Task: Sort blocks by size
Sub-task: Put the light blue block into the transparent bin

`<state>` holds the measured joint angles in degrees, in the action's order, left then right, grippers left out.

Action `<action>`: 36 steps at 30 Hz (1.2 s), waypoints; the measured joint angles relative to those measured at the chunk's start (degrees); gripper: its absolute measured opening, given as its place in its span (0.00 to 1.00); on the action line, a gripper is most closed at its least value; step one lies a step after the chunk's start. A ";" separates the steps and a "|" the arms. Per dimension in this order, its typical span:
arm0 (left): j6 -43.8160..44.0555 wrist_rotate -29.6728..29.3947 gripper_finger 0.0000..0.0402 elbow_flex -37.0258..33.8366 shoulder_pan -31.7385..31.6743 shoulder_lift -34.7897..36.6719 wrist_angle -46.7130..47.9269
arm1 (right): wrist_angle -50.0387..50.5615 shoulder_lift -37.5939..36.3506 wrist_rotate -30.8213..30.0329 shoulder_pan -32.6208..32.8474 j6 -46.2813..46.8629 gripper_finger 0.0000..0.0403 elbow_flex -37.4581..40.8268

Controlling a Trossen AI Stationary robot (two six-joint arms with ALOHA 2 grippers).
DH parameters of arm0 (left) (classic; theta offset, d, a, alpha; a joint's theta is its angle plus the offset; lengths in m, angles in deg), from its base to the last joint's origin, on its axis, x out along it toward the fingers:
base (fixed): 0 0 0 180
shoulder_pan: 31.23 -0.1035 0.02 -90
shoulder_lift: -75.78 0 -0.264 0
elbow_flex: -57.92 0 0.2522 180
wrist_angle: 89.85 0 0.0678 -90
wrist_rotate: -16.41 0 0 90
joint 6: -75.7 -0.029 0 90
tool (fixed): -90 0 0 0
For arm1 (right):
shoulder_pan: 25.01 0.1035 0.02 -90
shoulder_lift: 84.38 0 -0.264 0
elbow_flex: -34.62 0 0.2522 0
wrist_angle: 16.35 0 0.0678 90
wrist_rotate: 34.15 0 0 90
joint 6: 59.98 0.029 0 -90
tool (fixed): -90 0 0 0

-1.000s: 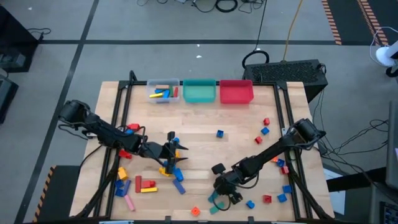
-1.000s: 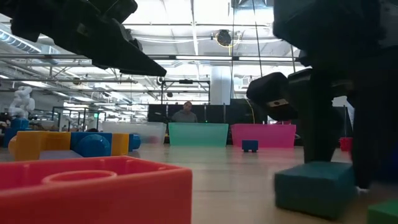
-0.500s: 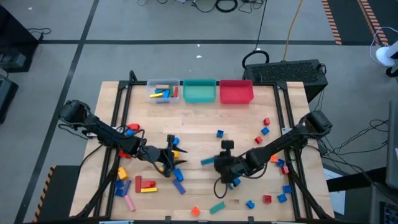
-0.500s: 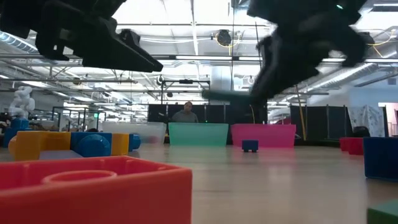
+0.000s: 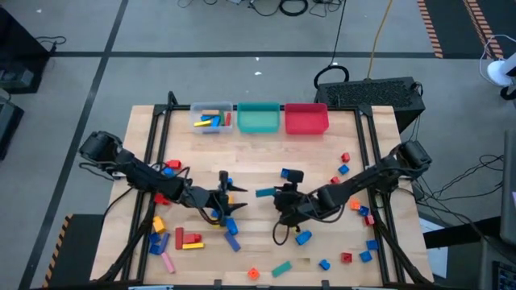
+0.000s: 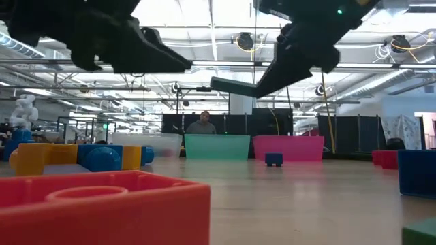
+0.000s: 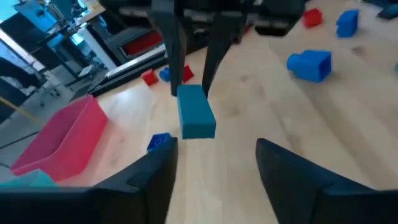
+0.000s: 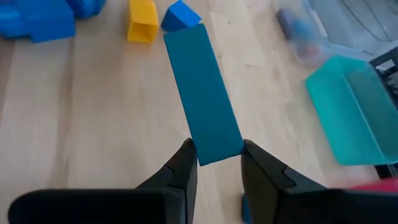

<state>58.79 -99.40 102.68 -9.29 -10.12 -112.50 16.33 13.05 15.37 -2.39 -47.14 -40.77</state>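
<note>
A long teal bar (image 5: 264,192) hangs above the table's middle with my right gripper (image 5: 279,196) shut on it. In the right wrist view the bar (image 8: 202,93) sticks out ahead of the fingers. My left gripper (image 5: 234,200) stands just left of the bar's free end, open, nothing between its fingers (image 7: 155,180). The left wrist view shows the bar (image 7: 196,112) end-on. Loose blocks lie around: a blue one (image 5: 231,228), a red one (image 5: 187,238), a teal one (image 5: 282,268) by the near edge. My right gripper pinches the bar's near end (image 8: 216,142) between its two fingers, one on each long side. The fingers come from the table's right, slanting down, and lie along the bar. The bar (image 6: 231,86) is lifted clear, almost level, its free end toward the table's left.
Three bins stand in a row at the far edge: clear (image 5: 213,119) with several blocks in it, teal (image 5: 258,118), red (image 5: 306,118). More blocks lie scattered at the right (image 5: 344,167) and near left (image 5: 159,224). Bare wood lies between the bins and the grippers.
My right gripper has risen from the near edge with the teal bar and gone toward the far edge and the left gripper. It has turned, so the bar now points at the table's left. The bar is lifted clear of the table.
</note>
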 joint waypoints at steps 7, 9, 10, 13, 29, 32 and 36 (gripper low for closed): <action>-2.60 -1.25 0.76 3.46 -2.02 -4.66 -0.55 | -1.59 0.00 -0.05 -1.28 -1.73 0.21 -0.02; -3.38 -1.23 0.78 4.66 -2.41 -5.41 -0.87 | -1.64 0.00 -0.09 -1.30 -1.69 0.21 -0.02; -3.38 -1.22 0.78 5.16 -2.63 -5.58 -0.87 | -1.65 0.00 -0.06 -1.32 -1.71 0.21 -0.02; -3.15 -1.23 0.78 6.26 -3.37 -5.65 -0.82 | -1.94 0.00 -0.05 -1.30 -1.73 0.21 -0.02; -2.95 0.17 0.59 6.58 -4.87 -5.71 -0.43 | -5.05 0.00 -0.44 -1.30 -3.65 0.21 -0.02; -2.95 0.34 0.52 6.58 -4.89 -5.71 -0.39 | -5.11 0.00 -0.46 -1.30 -3.63 0.21 -0.02; -2.90 0.99 0.44 6.58 -4.99 -5.71 -0.34 | -5.72 0.00 -0.48 -1.30 -3.59 0.21 -0.02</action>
<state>55.88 -98.41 109.26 -14.28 -15.83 -112.84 10.60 13.05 14.89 -3.69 -50.73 -40.79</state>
